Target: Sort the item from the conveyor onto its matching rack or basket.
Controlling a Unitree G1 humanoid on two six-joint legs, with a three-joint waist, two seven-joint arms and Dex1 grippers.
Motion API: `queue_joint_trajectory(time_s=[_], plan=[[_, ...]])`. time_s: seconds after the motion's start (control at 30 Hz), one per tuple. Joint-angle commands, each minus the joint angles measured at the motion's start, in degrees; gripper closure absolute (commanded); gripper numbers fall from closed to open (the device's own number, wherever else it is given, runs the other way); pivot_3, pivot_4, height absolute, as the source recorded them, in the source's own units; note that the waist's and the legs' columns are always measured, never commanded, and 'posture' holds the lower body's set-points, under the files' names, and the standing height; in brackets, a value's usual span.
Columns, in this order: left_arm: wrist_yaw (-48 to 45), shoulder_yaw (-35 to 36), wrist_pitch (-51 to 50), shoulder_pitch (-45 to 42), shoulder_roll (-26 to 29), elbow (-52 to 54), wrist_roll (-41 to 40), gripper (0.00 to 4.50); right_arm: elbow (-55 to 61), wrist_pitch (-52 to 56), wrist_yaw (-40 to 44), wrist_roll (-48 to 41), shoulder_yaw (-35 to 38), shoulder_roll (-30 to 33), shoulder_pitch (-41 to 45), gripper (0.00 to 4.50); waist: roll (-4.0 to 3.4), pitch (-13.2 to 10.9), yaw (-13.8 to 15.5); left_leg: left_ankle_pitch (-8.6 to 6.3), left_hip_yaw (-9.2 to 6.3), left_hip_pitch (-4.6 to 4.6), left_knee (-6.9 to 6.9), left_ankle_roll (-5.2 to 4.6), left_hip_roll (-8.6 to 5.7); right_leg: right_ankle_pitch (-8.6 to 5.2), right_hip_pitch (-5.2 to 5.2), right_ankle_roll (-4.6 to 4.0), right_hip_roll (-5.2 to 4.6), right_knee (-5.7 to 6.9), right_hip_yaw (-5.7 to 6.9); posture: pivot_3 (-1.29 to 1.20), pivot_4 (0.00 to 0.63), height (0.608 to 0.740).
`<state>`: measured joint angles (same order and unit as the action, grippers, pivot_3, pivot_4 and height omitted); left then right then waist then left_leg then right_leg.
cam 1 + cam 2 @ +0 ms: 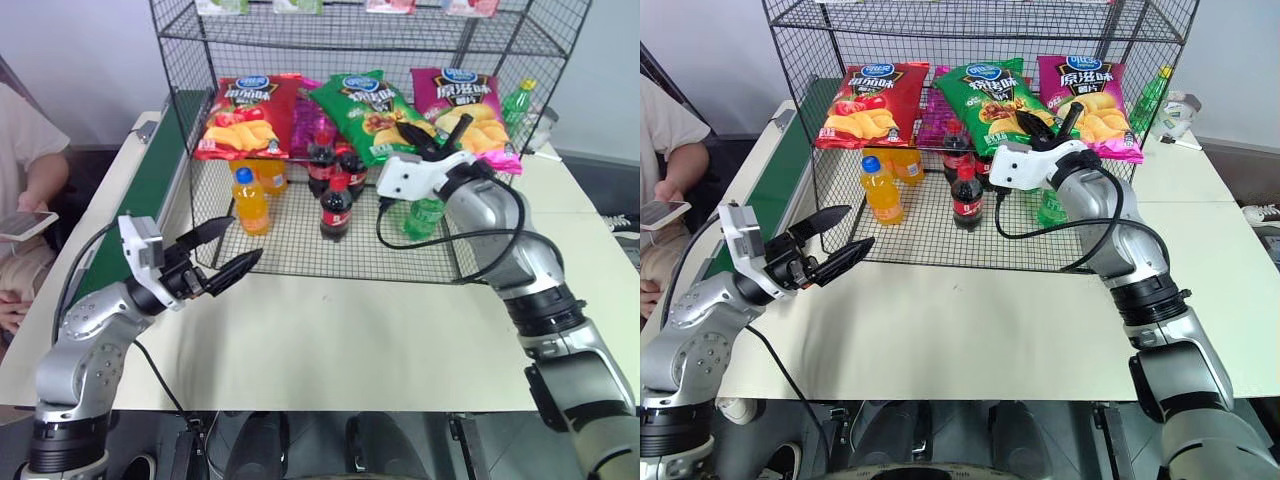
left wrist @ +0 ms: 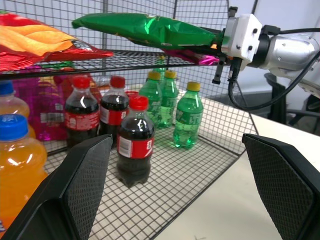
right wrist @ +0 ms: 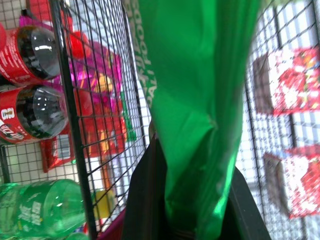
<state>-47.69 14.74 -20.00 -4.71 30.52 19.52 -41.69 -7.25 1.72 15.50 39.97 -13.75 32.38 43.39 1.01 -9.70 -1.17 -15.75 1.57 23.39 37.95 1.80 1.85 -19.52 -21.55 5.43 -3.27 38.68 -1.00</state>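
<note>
Bright, even indoor light fills the scene. The cream desk (image 1: 400,330) carries only soft, faint shadows. Glare glints on the cola bottles (image 2: 132,145) and the green crisps bag (image 2: 150,30). Up close, that bag looks blurred.

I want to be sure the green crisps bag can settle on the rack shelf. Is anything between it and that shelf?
Nothing visible blocks it. The right gripper holds the green crisps bag over the rack shelf, between the red bag and magenta bag.
</note>
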Motion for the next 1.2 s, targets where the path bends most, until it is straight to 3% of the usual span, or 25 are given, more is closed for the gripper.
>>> queue_joint_trajectory(time_s=[0.03,0.2,0.53,0.6,0.63,0.83,1.2], plan=[[0.53,0.27,1.68,0.3,-0.21,2.52,0.57,0.07,-1.79,3.6,-2.4,0.99,0.46,-2.92,3.57,4.5,0.0,0.0,-0.01,0.0,0.0,0.0,0.0,0.0,0.0,0.0,0.0,0.0,0.0,0.0,0.0,0.0,0.15,0.739],[0.75,-0.18,2.38,0.9,-0.72,2.67,1.0,0.07,-4.99,8.36,-4.47,2.34,-0.8,-7.95,7.76,4.5,0.0,0.0,-0.37,0.01,0.01,0.0,0.0,0.02,0.01,0.0,-0.08,0.0,0.01,0.13,-0.01,0.0,0.15,0.739],[0.9,-0.71,3.44,1.82,-1.48,3.08,2.34,0.07,-7.91,11.67,-3.88,0.21,-1.25,-11.87,9.49,4.5,0.0,0.0,-1.32,0.03,0.01,0.01,0.0,0.05,-0.01,0.0,-0.14,0.0,-0.01,0.28,-0.02,0.0,0.15,0.739],[0.98,-0.75,3.61,1.95,-1.57,3.16,2.49,0.0,-7.76,11.55,-2.6,-1.24,-1.26,-12.17,9.29,3.62,0.0,0.0,-1.35,0.03,0.01,0.0,0.0,0.05,0.0,0.0,-0.15,0.0,0.0,0.3,-0.02,0.0,0.15,0.739],[1.0,-0.75,3.64,1.98,-1.61,3.21,2.51,0.0,-7.53,11.62,-2.24,-1.65,-1.38,-12.21,9.11,3.45,0.0,0.0,-1.35,0.03,0.01,0.0,0.0,0.05,0.0,0.0,-0.15,0.0,0.0,0.32,-0.02,0.0,0.15,0.739],[1.42,-0.98,3.9,2.29,-1.71,3.49,2.61,0.0,-3.1,10.15,0.01,-3.69,-1.48,-11.58,8.5,0.75,0.0,0.01,-1.49,0.03,0.01,-0.01,0.0,0.05,0.01,0.0,-0.15,0.0,0.0,0.34,-0.04,0.0,0.15,0.739],[2.23,-1.45,4.35,1.91,-2.14,3.94,2.93,0.0,12.33,8.88,13.66,-15.44,1.69,-9.22,4.77,0.75,-0.01,0.0,-1.35,0.03,0.01,0.02,0.0,0.04,0.01,0.0,-0.18,0.0,-0.01,0.35,-0.04,0.0,0.15,0.739]])
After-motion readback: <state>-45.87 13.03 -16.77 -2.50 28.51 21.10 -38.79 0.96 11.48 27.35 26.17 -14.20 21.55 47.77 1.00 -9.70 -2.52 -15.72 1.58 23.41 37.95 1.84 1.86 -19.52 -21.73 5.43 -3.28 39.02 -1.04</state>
